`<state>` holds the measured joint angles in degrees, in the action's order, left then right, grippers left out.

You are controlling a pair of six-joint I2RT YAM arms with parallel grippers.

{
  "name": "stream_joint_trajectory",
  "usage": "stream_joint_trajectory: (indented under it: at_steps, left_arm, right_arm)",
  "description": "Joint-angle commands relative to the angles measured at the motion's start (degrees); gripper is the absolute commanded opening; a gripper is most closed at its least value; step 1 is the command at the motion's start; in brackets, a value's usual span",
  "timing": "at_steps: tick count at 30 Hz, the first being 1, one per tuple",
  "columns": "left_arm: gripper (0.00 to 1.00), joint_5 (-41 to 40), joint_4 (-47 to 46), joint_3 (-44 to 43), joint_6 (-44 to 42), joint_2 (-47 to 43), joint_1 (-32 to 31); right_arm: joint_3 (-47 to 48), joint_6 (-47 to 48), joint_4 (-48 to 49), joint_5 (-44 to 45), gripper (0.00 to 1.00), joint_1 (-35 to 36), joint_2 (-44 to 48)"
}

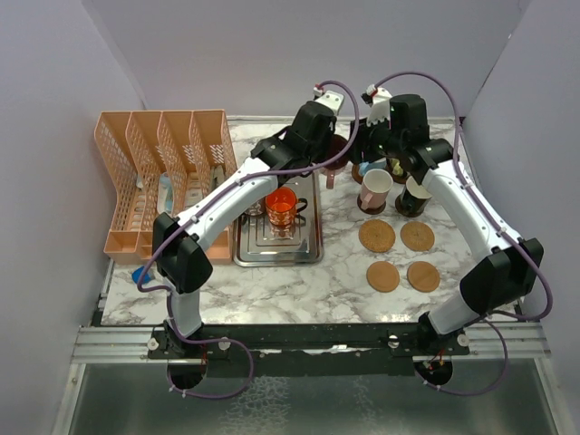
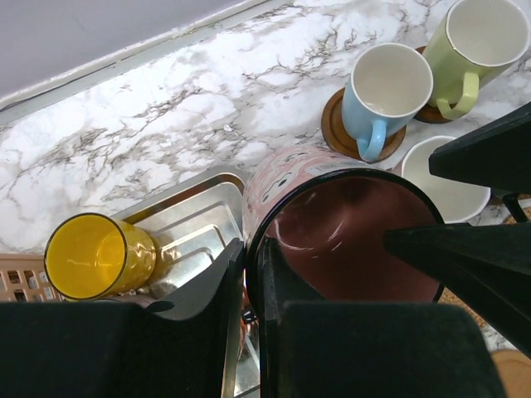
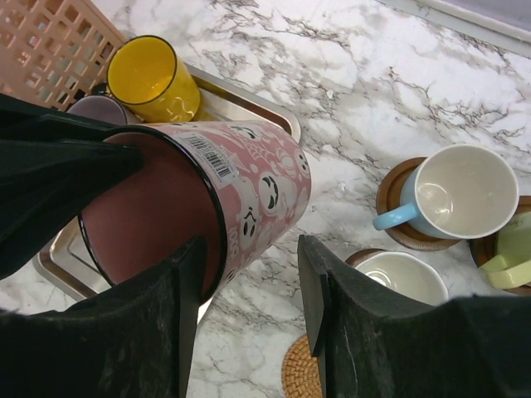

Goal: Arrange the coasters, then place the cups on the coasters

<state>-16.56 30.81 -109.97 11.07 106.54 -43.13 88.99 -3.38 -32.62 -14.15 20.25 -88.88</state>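
Left of the steel tray (image 1: 272,252): orange slotted rack (image 1: 154,172). On the tray: yellow cup (image 2: 99,257) at the rack side, orange cup (image 1: 281,207) mid-tray, both upright. Over the tray's back-right corner: pink cup (image 3: 249,199) with white cartoon faces and a black rim, tilted; touching the tray or not, cannot tell. Left gripper (image 2: 251,253) pressed together on that cup's wall at the rim, one finger inside, one outside. Right gripper (image 3: 251,243) spread, straddling the same cup's body just behind the rim. One finger in front of the mouth edge, contact unclear. Other finger apart from the patterned side, marble tabletop (image 3: 348,108) showing between, so no pinch seen. Right of the tray's back half: light blue cup (image 2: 386,87) upright on a dark coaster (image 2: 334,124), pale green cup (image 2: 477,41) on another, white-inside cup (image 2: 448,182) just beside both, also on a coaster. Right of the tray's front half: four bare coasters (image 1: 376,236) in a two-by-two block, apart from each other, well apart from both grippers.
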Motion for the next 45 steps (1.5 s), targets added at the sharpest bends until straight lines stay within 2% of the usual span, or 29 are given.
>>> stream_joint_trajectory:
  at_steps: [1, 12, 19, 24, 29, 32, 40, 43, 45]
  left_arm:
    - [0.0, -7.64, -7.08, -2.35, 2.8, -1.6, -1.72]
    - [0.0, -12.3, -7.08, -2.26, 4.12, -0.99, -4.28]
    - [0.0, -12.99, -7.14, -1.53, 5.17, -1.71, -4.71]
    - [0.0, -5.05, -7.89, -0.49, 2.83, -3.43, -4.68]
    - [0.0, 1.94, -9.07, 2.06, 0.24, -5.98, -4.68]
    - [0.04, 6.16, -9.22, 3.65, -1.51, -7.83, -4.51]
    - [0.22, 20.79, -8.65, 8.53, -6.92, -14.51, -2.7]
    - [0.39, 28.67, -6.78, 10.22, -8.41, -16.96, -1.72]
    - [0.57, 33.6, -5.65, 11.01, -9.29, -18.22, -1.12]
  right_arm:
    - [2.4, -0.06, -0.29, 4.62, 0.46, 0.9, -1.4]
    - [3.73, -0.57, -0.47, 6.68, 0.29, 1.5, -3.96]
    - [3.03, -0.32, -0.08, 10.44, 0.12, 1.55, -3.85]
    - [1.73, -0.31, 0.44, 11.33, 0.01, 1.51, -2.72]
    - [-0.03, -0.4, 0.91, 11.52, 0.01, 1.46, -1.01]
    - [-1.25, -0.48, 1.25, 10.8, 0.01, 1.12, 0.45]
    - [-6.91, -0.39, 3.57, 2.63, 0.01, 0.15, 5.46]
    - [-9.02, 0.34, 4.52, 1.87, 0.01, 0.07, 8.17]
    - [-10.15, 0.67, 4.87, 2.31, 0.01, -0.07, 9.44]
